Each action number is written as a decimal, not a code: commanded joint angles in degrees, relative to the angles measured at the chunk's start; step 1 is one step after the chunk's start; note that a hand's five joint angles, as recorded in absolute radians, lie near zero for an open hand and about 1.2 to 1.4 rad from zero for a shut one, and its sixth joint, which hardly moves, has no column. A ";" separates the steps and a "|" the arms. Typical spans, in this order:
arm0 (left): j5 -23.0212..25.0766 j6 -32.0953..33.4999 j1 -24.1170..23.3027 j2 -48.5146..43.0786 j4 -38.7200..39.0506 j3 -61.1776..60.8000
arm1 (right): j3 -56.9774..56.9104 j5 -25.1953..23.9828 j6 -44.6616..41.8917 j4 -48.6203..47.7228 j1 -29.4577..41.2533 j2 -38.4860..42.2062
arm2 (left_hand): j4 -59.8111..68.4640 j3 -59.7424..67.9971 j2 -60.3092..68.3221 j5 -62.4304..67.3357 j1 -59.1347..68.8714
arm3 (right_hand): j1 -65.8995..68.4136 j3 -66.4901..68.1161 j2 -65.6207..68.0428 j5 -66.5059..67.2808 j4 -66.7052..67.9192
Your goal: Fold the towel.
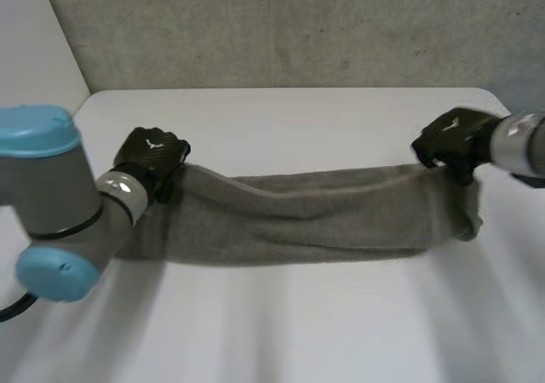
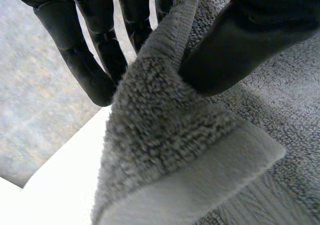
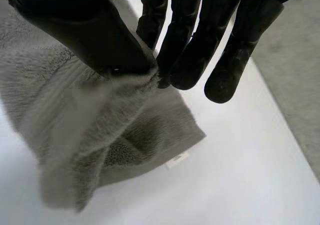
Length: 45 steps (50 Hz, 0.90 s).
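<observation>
A grey towel [image 1: 306, 217] lies stretched across the white table [image 1: 281, 119] in a long band, its far edge lifted at both ends. My left hand [image 1: 152, 155] pinches the towel's far left corner [image 2: 165, 110] between thumb [image 2: 235, 50] and fingers [image 2: 90, 60]. My right hand [image 1: 451, 140] pinches the far right corner [image 3: 120, 92] between its thumb [image 3: 95, 35] and fingers [image 3: 195, 55]. Below the right hand the towel [image 3: 85, 145] hangs in folds down to the table, with a small white label [image 3: 177, 159] at its hem.
A grey textured wall [image 1: 289, 25] rises behind the table's far edge. Bare white tabletop [image 1: 281, 332] stretches in front of the towel. My left arm's grey joint with blue caps [image 1: 47, 204] stands at the near left.
</observation>
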 commanded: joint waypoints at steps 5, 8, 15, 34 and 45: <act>0.03 -0.34 -0.10 -9.89 -0.19 28.48 | -30.60 4.83 1.29 -8.36 6.95 16.09 | -6.28 -7.83 -5.76 -13.98 -0.79 | 3.86 3.51 4.82 3.17 3.68; 0.03 -0.52 -0.10 -9.81 1.13 33.01 | -42.03 5.09 7.06 -17.65 8.36 16.80 | -6.28 -7.83 -5.76 -13.98 -0.79 | 3.86 3.51 4.82 3.17 3.68; -4.79 -7.27 -0.02 -3.67 25.60 40.66 | -52.37 10.19 32.82 -38.95 6.97 11.02 | -6.28 -7.83 -5.76 -13.98 -0.79 | 3.86 3.51 4.82 3.17 3.68; 6.60 -13.88 6.05 -4.79 31.36 21.44 | -32.80 0.79 17.66 -32.29 7.75 12.32 | -6.28 -7.83 -5.76 -13.98 -0.79 | 3.86 3.51 4.82 3.17 3.68; 9.87 -13.18 8.86 -14.19 34.45 5.16 | -5.03 -2.29 11.60 -38.70 7.84 16.53 | -6.28 -7.83 -5.76 -13.98 -0.79 | 3.86 3.51 4.82 3.17 3.68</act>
